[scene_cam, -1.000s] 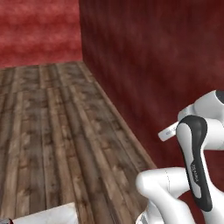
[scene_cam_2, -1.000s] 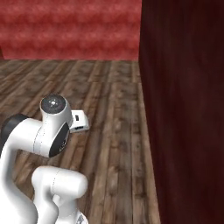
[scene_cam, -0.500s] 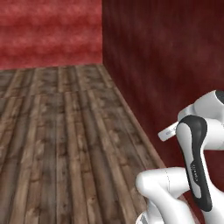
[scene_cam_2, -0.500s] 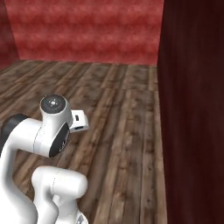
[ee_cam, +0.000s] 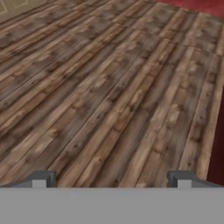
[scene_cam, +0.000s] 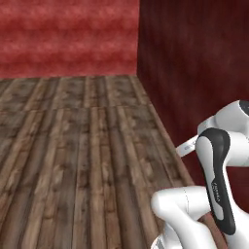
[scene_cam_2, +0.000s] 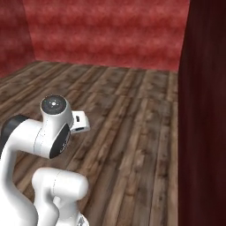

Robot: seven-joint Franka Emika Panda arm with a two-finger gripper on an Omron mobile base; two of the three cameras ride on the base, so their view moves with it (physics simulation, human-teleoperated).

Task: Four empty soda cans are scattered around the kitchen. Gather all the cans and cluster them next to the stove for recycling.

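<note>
In the hand view the end effector (ee_cam: 111, 178) sits at the bottom of the frame, its two grey fingertips (ee_cam: 43, 178) set far apart toward the lower left and lower right corners; it is released, with nothing between the tips but bare floor (ee_cam: 109, 87); the planks run diagonally from lower left to upper right, brown and worn; a dark red strip of wall (ee_cam: 217, 148) runs down the right edge, and a brighter red patch shows at the upper right corner; a pale panel peeks in at the upper left corner, too small to identify.

In the left base view the white arm (scene_cam: 214, 194) fills the lower right, folded, with a dark joint cover facing the camera; beyond it the floor (scene_cam: 82, 146) stretches from the bottom edge up to mid-frame; a tall dark red panel (scene_cam: 194, 73) takes the upper right; a lighter red wall (scene_cam: 68, 39) closes the far end across the upper left.

In the right base view the arm (scene_cam_2: 44, 141) rises in the lower left, a round grey cap on its top joint; the floor (scene_cam_2: 128, 128) spreads through the centre; the dark panel (scene_cam_2: 203, 110) stands along the right edge; the red wall (scene_cam_2: 106, 35) spans the top.

I cannot tell where the cans or the stove are from these frames.
</note>
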